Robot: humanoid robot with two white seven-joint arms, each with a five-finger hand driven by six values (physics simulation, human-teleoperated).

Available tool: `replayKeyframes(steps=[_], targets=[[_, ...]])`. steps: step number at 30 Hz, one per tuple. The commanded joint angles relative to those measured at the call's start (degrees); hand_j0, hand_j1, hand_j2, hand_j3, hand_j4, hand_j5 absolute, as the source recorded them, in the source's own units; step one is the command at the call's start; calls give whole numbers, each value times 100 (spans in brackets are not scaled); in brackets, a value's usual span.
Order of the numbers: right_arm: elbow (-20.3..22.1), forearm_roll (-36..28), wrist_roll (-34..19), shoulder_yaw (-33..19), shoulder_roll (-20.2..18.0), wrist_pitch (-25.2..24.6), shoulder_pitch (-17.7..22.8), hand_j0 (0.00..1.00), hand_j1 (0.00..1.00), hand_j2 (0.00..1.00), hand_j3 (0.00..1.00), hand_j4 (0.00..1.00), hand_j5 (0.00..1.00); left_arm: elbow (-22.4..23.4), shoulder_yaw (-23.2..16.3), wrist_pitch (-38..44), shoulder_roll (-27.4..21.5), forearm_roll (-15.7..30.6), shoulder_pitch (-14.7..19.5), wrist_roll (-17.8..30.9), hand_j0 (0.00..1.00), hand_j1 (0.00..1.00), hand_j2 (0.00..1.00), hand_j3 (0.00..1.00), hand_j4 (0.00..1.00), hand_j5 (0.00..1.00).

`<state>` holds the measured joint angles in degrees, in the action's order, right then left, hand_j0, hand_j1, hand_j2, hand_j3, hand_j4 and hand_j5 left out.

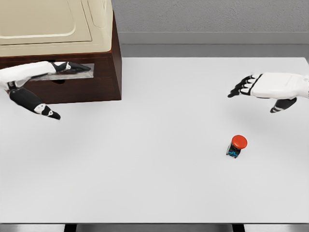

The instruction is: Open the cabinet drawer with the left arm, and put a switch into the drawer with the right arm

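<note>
You look down from the head camera onto the white table (145,183), cabinet (104,72) at far left; no second view.

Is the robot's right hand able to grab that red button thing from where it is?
Probably yes. The right hand hovers open above the switch, with only bare table between them.

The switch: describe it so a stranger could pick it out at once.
On the white table, look right of centre, below the right hand. The switch stands there alone, apart from the brown cabinet at far left: a small dark body with a round red button on top.
</note>
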<state>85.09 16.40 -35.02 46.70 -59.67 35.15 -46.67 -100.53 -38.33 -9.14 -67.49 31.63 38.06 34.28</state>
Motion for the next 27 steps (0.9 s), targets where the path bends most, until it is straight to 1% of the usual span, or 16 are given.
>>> replayKeyframes(steps=[1,3,4,5,7,9,11,13,15,16,19,20,24,25,27], targets=[[192,-14,2,278,-123,-15,0,100,100,100,100,100,100,139,-52,931,-159,335,0,72,100,100,100,100,100,100],[403,-14,2,594,-159,-15,0,100,100,100,100,100,100,166,-43,1125,-177,291,114,72,100,100,100,100,100,100],[500,-6,2,744,-159,-15,0,100,100,100,100,100,100,157,-43,1186,-256,168,149,72,100,100,100,100,100,100],[561,-6,2,797,-168,-15,9,100,100,100,100,100,100,148,-43,1195,-283,19,158,72,100,100,100,100,100,100],[605,-6,2,814,-317,-15,26,100,100,100,100,100,100,148,-17,1195,-344,1,237,72,100,100,100,100,100,100],[632,-6,2,841,-326,-15,53,100,100,100,100,100,100,139,-17,1204,-370,-25,281,72,100,100,100,100,100,100],[640,-6,2,955,-326,-15,44,100,100,100,100,100,100,157,-17,1204,-353,-324,299,72,100,100,100,100,100,100],[737,3,2,1052,-326,-15,53,100,100,100,100,100,100,174,-26,1291,-291,-544,299,72,100,100,100,100,100,100],[755,3,2,1096,-317,-15,53,100,100,100,100,100,100,192,-35,1467,-81,-922,299,72,100,100,100,100,100,100],[763,-6,2,1096,-317,-15,53,100,100,100,100,100,100,192,-43,1529,-37,-1010,290,72,100,100,100,100,100,100],[807,3,2,1104,-317,-15,123,100,100,100,100,100,100,209,-43,1538,25,-1036,290,72,100,100,100,100,100,100],[816,-6,2,1113,-317,-15,132,100,100,100,100,100,100,253,-43,1547,51,-1133,290,72,100,100,100,100,100,100],[851,-6,2,1157,-282,-15,176,100,100,100,100,100,100,526,-43,1538,78,-1203,360,72,100,100,100,100,100,100],[869,-6,2,1157,-282,-15,176,100,100,100,100,100,100,535,-43,1538,78,-1238,360,72,100,100,100,100,100,100],[869,-6,2,1148,-256,-15,176,100,100,100,100,100,100,693,-52,1538,104,-1379,343,72,100,100,100,100,100,100]])
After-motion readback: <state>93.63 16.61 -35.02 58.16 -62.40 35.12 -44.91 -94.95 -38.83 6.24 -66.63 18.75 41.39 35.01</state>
